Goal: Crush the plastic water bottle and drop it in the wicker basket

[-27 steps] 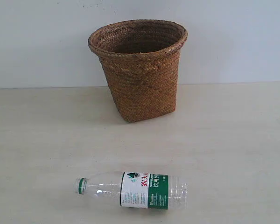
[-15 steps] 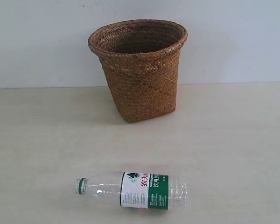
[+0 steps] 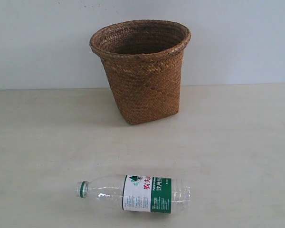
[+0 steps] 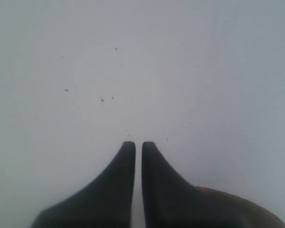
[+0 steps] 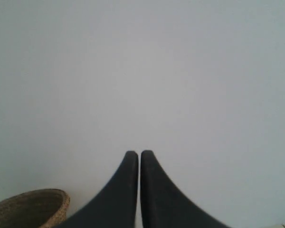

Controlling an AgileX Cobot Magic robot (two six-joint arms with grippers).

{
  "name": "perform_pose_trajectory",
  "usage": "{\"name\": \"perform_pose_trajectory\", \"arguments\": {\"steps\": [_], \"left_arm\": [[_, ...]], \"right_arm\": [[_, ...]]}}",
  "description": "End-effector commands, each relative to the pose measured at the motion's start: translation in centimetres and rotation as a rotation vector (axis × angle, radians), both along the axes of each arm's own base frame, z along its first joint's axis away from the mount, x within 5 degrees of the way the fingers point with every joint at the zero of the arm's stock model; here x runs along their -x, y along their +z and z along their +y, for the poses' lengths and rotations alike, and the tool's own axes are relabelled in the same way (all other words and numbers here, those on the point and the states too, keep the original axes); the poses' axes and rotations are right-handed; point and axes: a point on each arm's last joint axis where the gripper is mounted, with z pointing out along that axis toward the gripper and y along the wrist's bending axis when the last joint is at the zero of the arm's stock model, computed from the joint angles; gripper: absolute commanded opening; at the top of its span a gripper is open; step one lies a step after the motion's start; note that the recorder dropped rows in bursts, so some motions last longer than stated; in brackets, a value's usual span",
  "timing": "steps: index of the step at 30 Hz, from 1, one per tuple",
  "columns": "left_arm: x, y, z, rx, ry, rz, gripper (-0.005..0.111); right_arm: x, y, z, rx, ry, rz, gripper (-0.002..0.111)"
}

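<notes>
The clear plastic water bottle (image 3: 135, 193) lies on its side near the table's front edge, green cap ring pointing left, uncrushed. The brown wicker basket (image 3: 141, 71) stands upright behind it at the back of the table. Neither gripper shows in the exterior view. In the left wrist view my left gripper (image 4: 138, 144) is shut with nothing held, facing the pale wall, with a piece of the basket rim (image 4: 247, 204) beside it. My right gripper (image 5: 139, 153) is shut and empty too, with the basket rim (image 5: 33, 205) at the corner of its view.
A pale wooden table (image 3: 237, 142) carries both objects. A plain grey-white wall (image 3: 38, 42) rises behind the basket.
</notes>
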Motion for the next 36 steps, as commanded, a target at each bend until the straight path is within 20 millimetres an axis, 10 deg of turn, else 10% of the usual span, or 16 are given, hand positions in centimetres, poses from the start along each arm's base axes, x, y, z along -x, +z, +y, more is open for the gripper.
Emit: {"name": "perform_pose_trajectory", "arguments": {"steps": [1,19,27,36], "left_arm": [[-3.8,2.0,-0.6,-0.085,-0.058,0.063,0.004],[-14.2,-1.4,-2.2,-0.596,0.024,0.625,0.004],[-14.9,-4.1,-4.6,-0.852,-0.047,0.801,0.004],[-14.7,-5.8,-8.2,-1.053,-0.538,0.995,0.004]], "right_arm": [[-2.9,1.3,0.0,0.059,-0.002,0.105,0.000],[-12.3,-0.7,1.7,0.500,0.113,0.691,0.000],[-14.7,-3.7,6.0,0.745,0.388,0.970,0.000],[-15.2,-7.1,9.6,0.759,0.883,1.148,0.000]]}}
